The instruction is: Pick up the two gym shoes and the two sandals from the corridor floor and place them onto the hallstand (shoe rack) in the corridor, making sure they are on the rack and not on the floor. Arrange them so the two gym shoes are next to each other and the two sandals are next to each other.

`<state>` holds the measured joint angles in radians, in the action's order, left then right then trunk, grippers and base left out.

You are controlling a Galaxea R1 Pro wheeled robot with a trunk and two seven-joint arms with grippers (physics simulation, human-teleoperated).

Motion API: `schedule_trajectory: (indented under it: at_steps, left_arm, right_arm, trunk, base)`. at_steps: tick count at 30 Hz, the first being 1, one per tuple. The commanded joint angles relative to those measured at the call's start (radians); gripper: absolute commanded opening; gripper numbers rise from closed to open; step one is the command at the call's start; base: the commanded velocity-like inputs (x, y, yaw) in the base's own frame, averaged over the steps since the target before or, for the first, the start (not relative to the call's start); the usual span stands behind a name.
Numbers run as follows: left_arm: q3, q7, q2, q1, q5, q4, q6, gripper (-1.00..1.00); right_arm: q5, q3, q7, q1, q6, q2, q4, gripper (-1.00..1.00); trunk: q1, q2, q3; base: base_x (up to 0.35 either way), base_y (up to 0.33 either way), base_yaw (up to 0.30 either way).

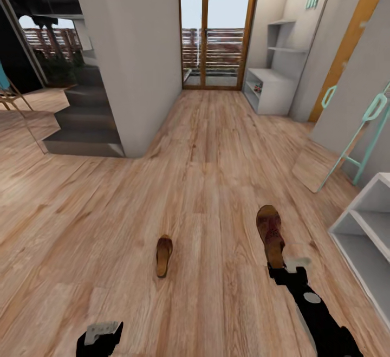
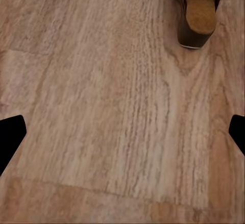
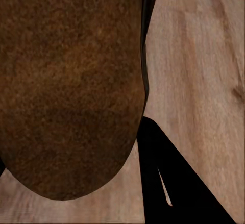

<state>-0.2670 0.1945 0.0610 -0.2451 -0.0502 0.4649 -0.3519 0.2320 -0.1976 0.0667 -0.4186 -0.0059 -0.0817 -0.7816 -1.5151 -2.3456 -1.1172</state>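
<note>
Sandal (image 1: 270,234) sitting in right claw (image 1: 284,266), pinching its heel end for carrying | left claw (image 2: 122,132) hanging spread, other sandal (image 2: 196,7) lying ahead of it, unreached

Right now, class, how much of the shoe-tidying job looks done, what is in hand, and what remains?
Done: something small and reddish sits in the distant hallstand, too small to identify. In hand: the right end effector is at the heel of one sandal; a firm grip is unclear. Left: the other sandal lies on the corridor floor, ahead of the open left end effector.
</note>
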Motion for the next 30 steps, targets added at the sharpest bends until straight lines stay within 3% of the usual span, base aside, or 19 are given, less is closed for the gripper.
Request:
schedule_trajectory:
  at_steps: [1,3,9,13,21,30]
  left_arm:
    - [-0.008,0.008,-0.003,-0.01,-0.012,0.0,0.003,1.0]
    - [-0.009,0.001,-0.009,-0.053,-0.046,-0.003,0.04,1.0]
    - [-0.01,-0.103,-0.017,-0.122,-0.094,-0.006,0.144,1.0]
    - [-0.011,-0.134,-0.029,-0.13,-0.098,-0.007,0.156,1.0]
    - [-0.011,-0.14,-0.045,-0.131,-0.096,-0.047,0.144,1.0]
    - [-0.013,-0.141,-0.046,-0.131,-0.093,-0.048,0.143,1.0]
  right_arm:
    - [0.007,0.002,0.014,-0.016,0.04,0.001,-0.025,-1.0]
    - [0.005,0.021,0.043,-0.069,0.161,0.004,-0.108,-1.0]
    - [0.004,0.03,0.128,-0.133,0.314,0.006,-0.255,-1.0]
    - [0.006,0.032,0.162,-0.139,0.332,0.005,-0.27,-1.0]
    - [0.006,0.033,0.169,-0.14,0.336,0.005,-0.248,-1.0]
    - [0.008,0.034,0.168,-0.14,0.338,0.006,-0.245,-1.0]
  trunk:
    - [-0.001,0.0,-0.001]
    - [-0.001,0.0,-0.001]
    - [-0.001,0.0,-0.001]
    - [-0.001,0.0,-0.001]
    - [-0.001,0.0,-0.001]
    - [-0.001,0.0,-0.001]
  base:
    - [0.34,0.0,0.0]
    - [0.34,0.0,0.0]
    - [0.34,0.0,0.0]
    - [0.34,0.0,0.0]
    - [0.316,-0.085,0.0]
    - [0.286,-0.184,0.0]
